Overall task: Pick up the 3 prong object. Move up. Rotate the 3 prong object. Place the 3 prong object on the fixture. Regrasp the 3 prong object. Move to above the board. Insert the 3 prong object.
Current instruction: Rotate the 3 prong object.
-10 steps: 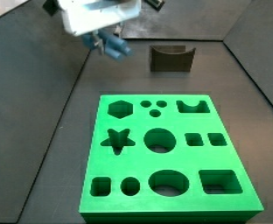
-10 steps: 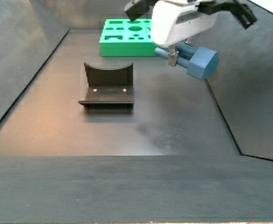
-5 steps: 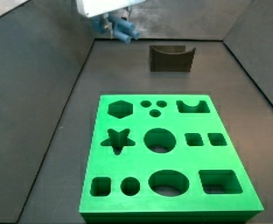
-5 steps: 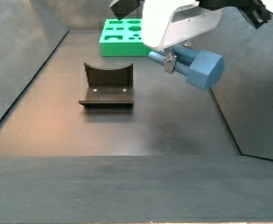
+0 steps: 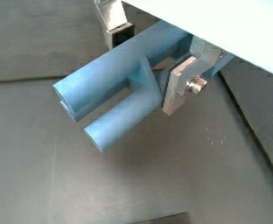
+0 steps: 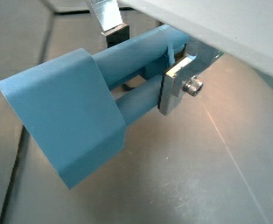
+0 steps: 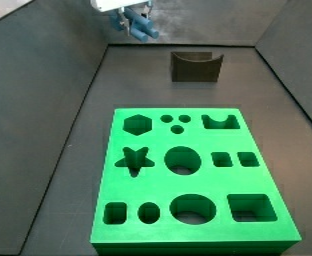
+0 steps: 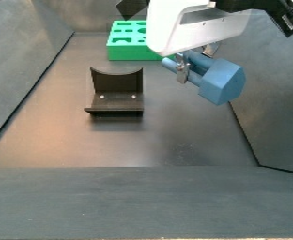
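Note:
The blue-grey 3 prong object (image 5: pixel 118 92) (image 6: pixel 87 105) fills both wrist views, its prongs clamped between the silver fingers (image 5: pixel 180 83) (image 6: pixel 174 83). My gripper (image 8: pixel 180 66) is shut on it and hangs high in the air, to the right of the fixture (image 8: pixel 114 94) in a side view. In a side view the gripper (image 7: pixel 136 20) and the 3 prong object (image 7: pixel 144 28) sit at the top edge, left of the dark fixture (image 7: pixel 195 66). The green board (image 7: pixel 192 180) (image 8: pixel 131 39) lies flat on the floor, away from the gripper.
Dark sloping walls (image 7: pixel 65 120) (image 8: pixel 23 84) bound the floor on each side. The white gripper body (image 8: pixel 193 23) hides part of the board's far end in a side view.
The gripper has risen with the 3 prong object still held; in a side view it went up towards the top edge, and in the other it grew larger.

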Tool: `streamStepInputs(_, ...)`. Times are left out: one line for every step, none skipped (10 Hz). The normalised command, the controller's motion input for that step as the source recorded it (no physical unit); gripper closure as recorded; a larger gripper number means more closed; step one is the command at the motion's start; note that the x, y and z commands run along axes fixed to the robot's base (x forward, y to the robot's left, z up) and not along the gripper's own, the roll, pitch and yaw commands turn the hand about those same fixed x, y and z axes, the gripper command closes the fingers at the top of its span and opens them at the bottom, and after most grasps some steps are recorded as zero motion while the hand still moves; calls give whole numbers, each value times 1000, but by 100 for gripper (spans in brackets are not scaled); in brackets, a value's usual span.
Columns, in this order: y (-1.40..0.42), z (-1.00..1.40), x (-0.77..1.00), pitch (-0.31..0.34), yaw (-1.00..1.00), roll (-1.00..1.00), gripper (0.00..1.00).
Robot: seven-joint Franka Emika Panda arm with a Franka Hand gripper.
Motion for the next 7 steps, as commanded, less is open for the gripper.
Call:
streamStepInputs(-31,-5,-2,0,-1000,0,100)
streamStepInputs(-10,-1,-1,0,-1000,0,100)
streamStepInputs(0,1,0,0,-1000,0,100)
streamStepInputs(5,2,0,0,-1000,0,100)
streamStepInputs(8,2,0,-1,-1000,0,100)
streamStepInputs(9,2,1,-1,-1000,0,100)
streamStepInputs(10,3,1,-1,-1000,0,100)
